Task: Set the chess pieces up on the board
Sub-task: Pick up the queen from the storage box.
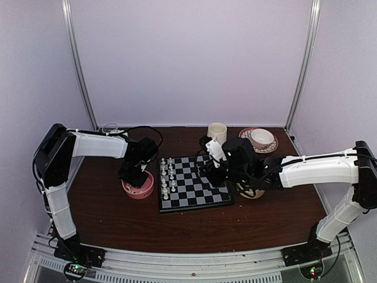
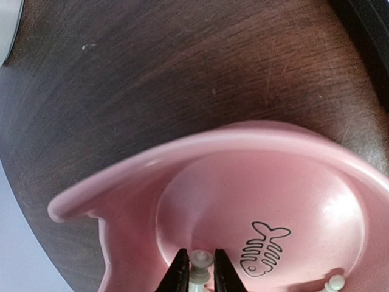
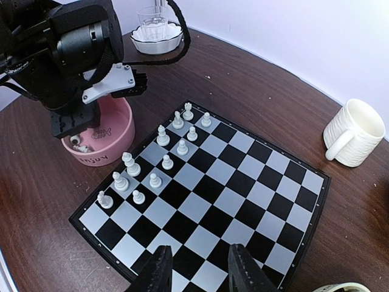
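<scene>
On your left, the left gripper (image 2: 200, 255) pinches one white piece (image 2: 201, 261) inside the single glossy pink bowl (image 2: 121, 182). Twelve small white plastic chess pieces (image 3: 130, 165) stand along the flat checked board's (image 3: 243, 201) left side. Your right gripper (image 3: 200, 264) hangs over the board, jaws apart and empty.
</scene>
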`<action>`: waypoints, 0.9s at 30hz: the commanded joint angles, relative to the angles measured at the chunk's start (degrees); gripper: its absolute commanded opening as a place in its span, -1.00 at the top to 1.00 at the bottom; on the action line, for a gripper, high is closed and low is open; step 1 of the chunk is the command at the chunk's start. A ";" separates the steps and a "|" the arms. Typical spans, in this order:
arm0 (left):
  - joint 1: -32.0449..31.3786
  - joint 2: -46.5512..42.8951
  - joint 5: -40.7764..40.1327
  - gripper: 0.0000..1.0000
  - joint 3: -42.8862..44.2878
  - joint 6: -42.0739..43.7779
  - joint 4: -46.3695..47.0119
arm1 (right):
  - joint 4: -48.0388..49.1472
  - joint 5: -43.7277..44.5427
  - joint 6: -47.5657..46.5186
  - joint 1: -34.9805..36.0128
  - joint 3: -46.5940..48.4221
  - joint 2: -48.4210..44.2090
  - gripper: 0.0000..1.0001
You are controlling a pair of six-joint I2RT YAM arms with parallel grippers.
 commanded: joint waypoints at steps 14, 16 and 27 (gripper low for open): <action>1.27 -11.14 6.23 0.79 -8.24 0.33 12.01 | 1.19 -0.54 0.88 -0.39 -1.08 -2.34 0.34; 1.22 -12.97 6.99 0.77 -9.76 0.33 14.04 | 1.14 -0.54 0.88 -0.39 -1.10 -2.42 0.33; 1.20 -21.58 10.44 0.76 -17.21 2.10 24.47 | 1.27 -1.62 1.44 -0.39 -1.17 -2.53 0.34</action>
